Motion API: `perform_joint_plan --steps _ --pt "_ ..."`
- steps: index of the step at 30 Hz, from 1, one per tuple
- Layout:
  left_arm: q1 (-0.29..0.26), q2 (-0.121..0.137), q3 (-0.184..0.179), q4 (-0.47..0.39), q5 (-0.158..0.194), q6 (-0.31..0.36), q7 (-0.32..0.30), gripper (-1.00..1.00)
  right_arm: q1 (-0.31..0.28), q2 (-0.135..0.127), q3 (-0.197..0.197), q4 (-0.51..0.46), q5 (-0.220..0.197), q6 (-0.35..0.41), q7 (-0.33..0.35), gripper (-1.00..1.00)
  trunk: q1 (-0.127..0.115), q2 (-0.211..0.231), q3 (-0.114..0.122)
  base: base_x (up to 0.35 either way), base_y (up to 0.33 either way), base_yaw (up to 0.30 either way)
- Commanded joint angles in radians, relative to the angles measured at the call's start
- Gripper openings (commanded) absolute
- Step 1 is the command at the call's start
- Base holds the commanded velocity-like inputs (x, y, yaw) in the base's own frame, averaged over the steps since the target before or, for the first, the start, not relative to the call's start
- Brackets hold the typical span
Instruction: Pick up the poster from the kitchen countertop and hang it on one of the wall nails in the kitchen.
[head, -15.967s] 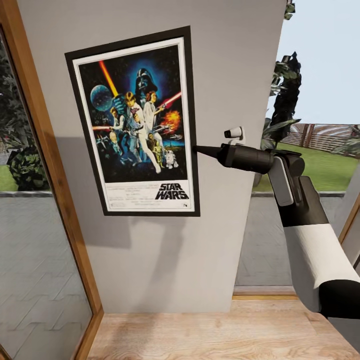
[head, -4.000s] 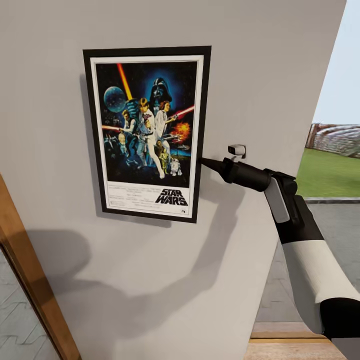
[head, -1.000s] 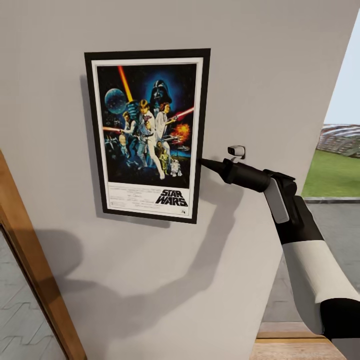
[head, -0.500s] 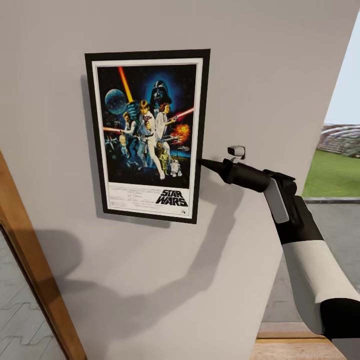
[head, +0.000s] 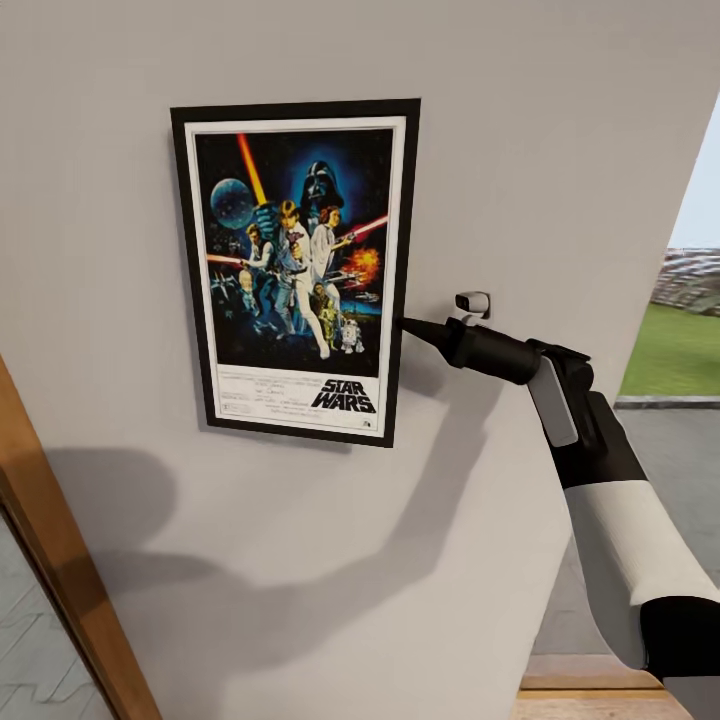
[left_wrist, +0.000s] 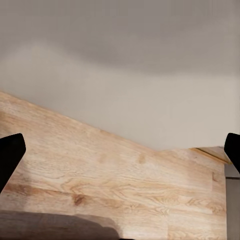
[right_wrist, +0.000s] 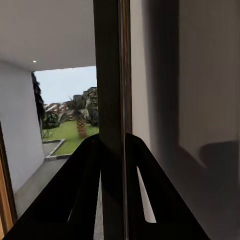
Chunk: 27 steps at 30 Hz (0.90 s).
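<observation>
While the poster (head: 297, 270) is upright just off the wall (head: 520, 120), the right pincer (head: 404, 324) is pinching its right frame edge.
Stiff, light and thin-looking, it is probably best gripped by that rim; the left pincer (left_wrist: 120, 155) is hanging released over wooden flooring (left_wrist: 100, 175).

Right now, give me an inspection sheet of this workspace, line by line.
Surface: pale grey wall, with the arm's shadow across it.
Job's things: poster upright just off the wall, nearly straight; nail not visible, so hanging unconfirmed.
Clutter: nothing seen.
Grippers: right gripper at the poster's right edge, jaws shut on the frame in the right wrist view; left gripper with jaws wide apart, holding nothing, over wooden floor.
Cables: nothing seen.
Surroundings: wooden frame at lower left; lawn and paving outdoors at right.
</observation>
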Motion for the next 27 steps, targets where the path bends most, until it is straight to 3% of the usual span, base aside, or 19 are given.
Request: perform_joint_plan --steps 1,27 --pt "0.000 0.000 -0.008 0.001 0.004 -0.009 -0.001 1.00 0.000 -0.001 0.002 0.000 -0.009 0.009 -0.001 -1.00 0.000 -0.001 0.000 0.009 0.000 0.000" --pt "0.000 0.000 -0.006 0.001 0.008 -0.010 -0.001 1.00 0.007 -0.007 0.002 0.006 -0.005 0.006 -0.005 -1.00 0.000 -0.001 0.000 0.000 0.000 0.000"
